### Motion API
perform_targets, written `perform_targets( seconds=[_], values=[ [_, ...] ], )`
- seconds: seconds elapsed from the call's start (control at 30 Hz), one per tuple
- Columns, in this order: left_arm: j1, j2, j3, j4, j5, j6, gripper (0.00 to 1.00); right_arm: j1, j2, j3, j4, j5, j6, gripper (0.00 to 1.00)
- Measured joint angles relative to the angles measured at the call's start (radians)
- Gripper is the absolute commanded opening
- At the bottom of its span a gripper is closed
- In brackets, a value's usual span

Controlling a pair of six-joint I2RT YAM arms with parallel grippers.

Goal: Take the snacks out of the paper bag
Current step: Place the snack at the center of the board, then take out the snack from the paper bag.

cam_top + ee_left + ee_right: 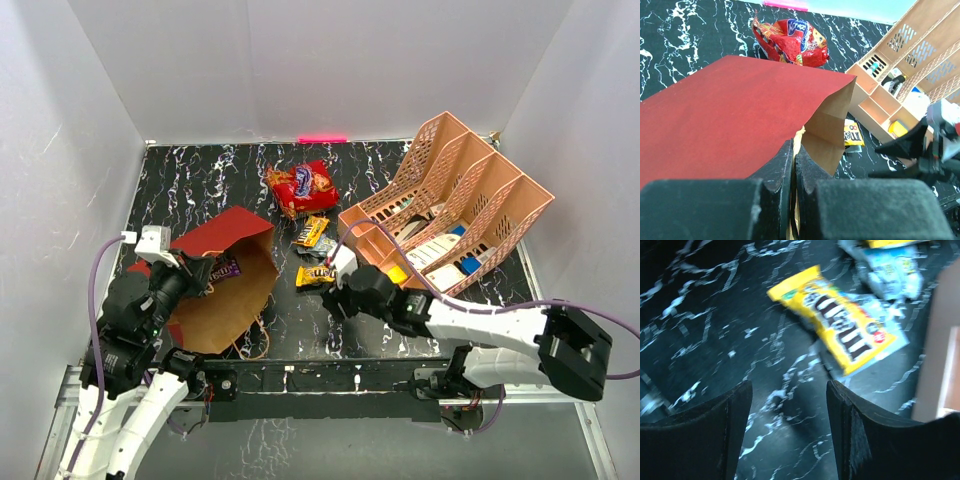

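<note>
The paper bag (pixel 232 275), red outside and brown inside, lies on its side at the left with its mouth facing the near right. My left gripper (pixel 190 272) is shut on the bag's upper rim (pixel 794 150). A purple packet (pixel 226 267) shows beside the left gripper at the bag. The red-orange chip bag (pixel 301 186) lies at the back; it also shows in the left wrist view (pixel 792 42). A yellow candy packet (pixel 315 275) lies on the table, with other packets (pixel 312 236) behind it. My right gripper (pixel 341 290) is open and empty just in front of the yellow packet (pixel 840 330).
The peach lattice organizer (pixel 455 205) with cards and a small yellow block stands at the right, close to the right arm. The bag's looped handle (pixel 255 345) lies on the black marbled table (pixel 200 175). White walls close in the sides and back.
</note>
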Motion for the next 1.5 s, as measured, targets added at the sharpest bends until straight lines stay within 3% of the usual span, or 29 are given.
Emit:
perform_targets(
  seconds=[0.13,0.27,0.53,0.8,1.07,1.5],
  values=[
    [0.000,0.014,0.000,0.000,0.000,0.000,0.00,0.086,-0.076,-0.093,0.067,-0.092,-0.019,0.62],
    [0.000,0.015,0.000,0.000,0.000,0.000,0.00,0.143,-0.076,-0.084,0.153,-0.213,-0.129,0.61],
    [0.000,0.015,0.000,0.000,-0.002,0.000,0.00,0.173,0.175,0.230,0.238,-0.345,-0.482,0.54],
    [0.027,-0.017,0.000,0.000,-0.020,0.000,0.00,0.182,0.415,0.378,0.391,-0.349,-0.771,0.48],
    [0.040,-0.033,0.000,0.002,-0.019,0.000,0.00,0.182,0.684,0.528,0.403,-0.330,-1.042,0.46],
    [0.047,-0.047,0.000,0.008,-0.021,-0.001,0.00,0.184,0.959,0.801,0.310,-0.247,-1.325,0.55]
  ],
)
